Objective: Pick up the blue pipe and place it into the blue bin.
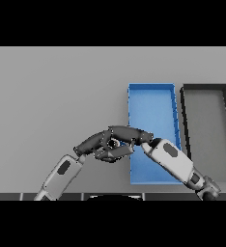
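Both hands meet just left of the blue bin (153,103).
The left hand (93,142) and right hand (129,132) overlap there; whether either grasps anything cannot be told, and the pipe is hidden. A black bin (206,91) stands right of the blue bin.

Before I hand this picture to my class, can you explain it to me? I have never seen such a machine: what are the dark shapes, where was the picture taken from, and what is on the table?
The picture is taken as from the robot's own head, looking down at a grey table. The two white and grey limbs are its arms. Each ends in a dark hand: the left hand and the right hand meet in the middle, just left of a blue bin. Beside that bin, to the right, lies a black bin. The hands overlap, so I cannot tell whether either one holds anything; no blue pipe shows clearly.
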You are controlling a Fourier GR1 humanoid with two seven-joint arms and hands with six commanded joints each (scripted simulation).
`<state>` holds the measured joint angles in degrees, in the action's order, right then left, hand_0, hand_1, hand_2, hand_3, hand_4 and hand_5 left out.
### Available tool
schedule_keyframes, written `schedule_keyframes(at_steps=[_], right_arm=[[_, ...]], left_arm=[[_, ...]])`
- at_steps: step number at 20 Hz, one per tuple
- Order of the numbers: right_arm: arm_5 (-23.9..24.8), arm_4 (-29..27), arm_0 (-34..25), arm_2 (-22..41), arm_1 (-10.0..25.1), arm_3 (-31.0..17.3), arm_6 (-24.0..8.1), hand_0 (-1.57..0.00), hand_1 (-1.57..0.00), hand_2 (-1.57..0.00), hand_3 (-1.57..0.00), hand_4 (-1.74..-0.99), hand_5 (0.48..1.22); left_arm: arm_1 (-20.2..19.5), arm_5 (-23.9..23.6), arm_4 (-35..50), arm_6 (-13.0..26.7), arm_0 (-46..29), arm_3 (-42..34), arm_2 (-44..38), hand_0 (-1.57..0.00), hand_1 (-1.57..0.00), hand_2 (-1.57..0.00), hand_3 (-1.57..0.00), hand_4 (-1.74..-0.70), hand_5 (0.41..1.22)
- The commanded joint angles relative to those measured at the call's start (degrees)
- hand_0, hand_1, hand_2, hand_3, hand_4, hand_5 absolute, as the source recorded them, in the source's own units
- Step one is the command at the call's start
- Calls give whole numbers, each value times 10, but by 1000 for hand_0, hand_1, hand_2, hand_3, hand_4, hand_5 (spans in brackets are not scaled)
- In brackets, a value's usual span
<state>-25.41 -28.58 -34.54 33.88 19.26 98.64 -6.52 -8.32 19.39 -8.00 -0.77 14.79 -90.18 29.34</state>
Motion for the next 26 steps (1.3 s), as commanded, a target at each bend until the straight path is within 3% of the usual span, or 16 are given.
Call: schedule_keyframes(at_steps=[1,5,7,8,10,13,16,17,19,22,26], right_arm=[[-1,-5,-4,-3,-2,-2,6,-1570,-1570,-1570,-1569,-1491,1219],[8,-31,-10,-7,1,2,0,-1570,-1570,-1570,-1570,-1488,1220],[21,-63,-13,-13,10,13,-23,-1571,-1571,-1571,-1571,-1490,1221],[32,-92,-24,-15,5,13,-43,-1571,-1571,-1571,-1571,-1491,1221],[41,-147,-43,-31,23,21,-69,-1571,-1571,-1571,-1571,-1581,1221],[71,-254,-87,-63,51,27,-111,-1571,-1571,-1571,-1571,-1659,1221],[108,-344,-142,-103,75,25,-124,-1571,-1571,-1571,-1571,-1699,1154],[122,-372,-176,-119,79,7,-118,-1571,-1571,-1571,-1571,-1707,1141],[119,-371,-216,-146,104,-30,-91,-1571,-1571,-1571,-1571,-1720,1127],[169,-359,-274,-168,122,-95,-82,-1571,-1571,-1571,-1571,-1730,1110],[187,-315,-288,-175,152,-205,-81,-1571,-1571,-1571,-1571,-1736,1135]], left_arm=[[8,-1,5,13,0,3,0,-50,-47,-42,-46,-887,617],[5,0,15,22,-11,-2,-6,-20,-19,-17,-18,-897,569],[9,-4,13,43,-10,1,-5,-12,-12,-10,-11,-896,555],[14,-6,8,44,-16,5,1,-10,-9,-8,-9,-901,548],[7,-3,11,43,-24,-4,1,-6,-5,-5,-5,-911,534],[11,-3,8,53,-24,0,4,-3,-2,-2,-2,-915,507],[14,-1,14,58,-27,-9,7,-1,-1,-1,-1,-919,503],[19,-3,12,71,-17,0,4,0,0,0,0,-917,503],[7,2,13,53,-18,-5,1,0,0,0,0,-912,502],[1,4,11,40,-29,-13,5,1,1,1,1,-903,495],[-3,8,19,40,-37,-16,0,1,1,1,1,-911,490]])
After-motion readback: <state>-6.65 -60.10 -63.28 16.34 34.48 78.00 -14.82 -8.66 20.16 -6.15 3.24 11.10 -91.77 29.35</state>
